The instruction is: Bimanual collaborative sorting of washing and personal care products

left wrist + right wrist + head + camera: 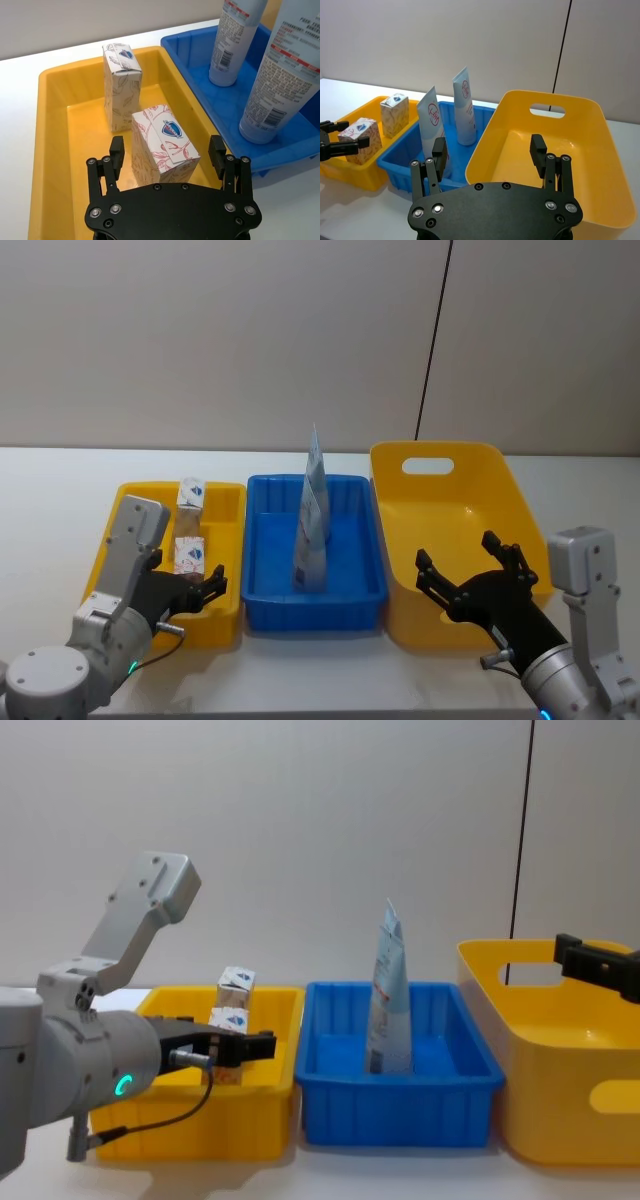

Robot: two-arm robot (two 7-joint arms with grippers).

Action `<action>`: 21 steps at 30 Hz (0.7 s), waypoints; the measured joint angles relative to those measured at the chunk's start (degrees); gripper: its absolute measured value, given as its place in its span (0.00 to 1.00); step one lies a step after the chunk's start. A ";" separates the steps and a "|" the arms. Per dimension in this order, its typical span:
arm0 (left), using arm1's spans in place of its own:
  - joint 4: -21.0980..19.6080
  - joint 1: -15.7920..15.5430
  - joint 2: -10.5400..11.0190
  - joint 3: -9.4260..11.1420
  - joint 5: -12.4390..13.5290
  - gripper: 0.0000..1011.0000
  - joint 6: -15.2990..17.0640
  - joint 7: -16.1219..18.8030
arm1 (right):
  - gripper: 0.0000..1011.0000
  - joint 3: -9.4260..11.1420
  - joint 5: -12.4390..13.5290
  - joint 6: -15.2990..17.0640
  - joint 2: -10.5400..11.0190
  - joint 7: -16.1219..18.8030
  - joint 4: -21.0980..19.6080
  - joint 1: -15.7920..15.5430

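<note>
Two white boxes with red floral print stand in the left yellow bin (pixel 120 505): the near box (pixel 189 553) and the far box (pixel 191 493). My left gripper (pixel 207 584) hovers open at that bin's near end. In the left wrist view its fingers (pixel 116 150) flank the near box (pixel 170 131) with a gap on each side. Two pale-blue tubes (pixel 313 480) (pixel 312 555) stand upright in the blue bin (pixel 265 600). My right gripper (pixel 460 558) is open and holds nothing, above the front of the large yellow bin (pixel 500 470).
The three bins sit side by side on a white table (pixel 60 480), against a plain wall. The large yellow bin (pixel 600 150) has nothing in it and has a handle cutout in its far wall. A dark cable hangs down the wall behind it.
</note>
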 joint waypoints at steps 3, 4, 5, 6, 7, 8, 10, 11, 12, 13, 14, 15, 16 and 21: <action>0.54 -0.22 -0.05 0.01 0.13 0.99 0.07 -0.19 | 0.99 0.00 0.00 0.00 0.00 0.00 0.00 -0.01; 0.87 -0.38 -0.10 0.01 0.22 0.99 0.08 -0.33 | 0.99 0.00 0.00 0.00 0.00 0.00 0.00 0.00; 1.11 -0.48 -0.13 0.01 0.26 0.99 0.08 -0.39 | 0.99 0.00 0.00 0.00 0.00 0.00 0.00 0.00; 1.24 -0.54 -0.15 0.01 0.29 0.99 0.08 -0.45 | 0.99 0.00 0.00 0.00 0.00 0.00 0.00 -0.01; 1.72 -0.75 -0.20 0.01 0.37 0.99 0.08 -0.60 | 0.99 0.00 0.00 0.00 0.00 0.00 0.00 0.00; 1.93 -0.84 -0.23 0.00 0.41 0.99 0.07 -0.67 | 0.99 0.00 0.00 0.00 0.00 0.00 0.00 0.00; 2.66 -1.19 -0.37 -0.02 0.53 0.99 -0.03 -0.84 | 0.99 0.00 0.00 0.00 0.00 0.00 0.00 0.00; 2.88 -1.31 -0.41 -0.02 0.58 0.99 -0.08 -0.91 | 0.99 0.00 0.00 0.00 0.00 0.00 0.00 -0.01; 3.32 -1.52 -0.50 -0.04 0.68 0.99 -0.24 -1.04 | 0.99 0.00 0.00 0.00 0.00 0.00 0.00 0.00; 3.60 -1.66 -0.55 -0.05 0.72 0.99 -0.31 -1.10 | 0.99 0.00 0.00 0.00 0.00 0.00 0.00 0.00; 3.72 -1.72 -0.56 -0.06 0.75 0.98 -0.38 -1.15 | 0.99 0.00 0.00 0.00 0.00 0.00 0.00 0.00; 3.99 -1.84 -0.61 -0.08 0.79 0.97 -0.45 -1.19 | 0.99 0.00 0.00 0.00 0.00 0.00 0.00 0.00; 4.18 -1.93 -0.66 -0.10 0.82 0.95 -0.54 -1.22 | 0.99 0.00 0.00 0.00 0.00 0.00 0.00 0.00; 5.45 -2.49 -0.99 -0.30 1.16 0.82 -1.15 -1.35 | 0.99 0.00 0.00 0.00 0.00 0.00 0.00 0.00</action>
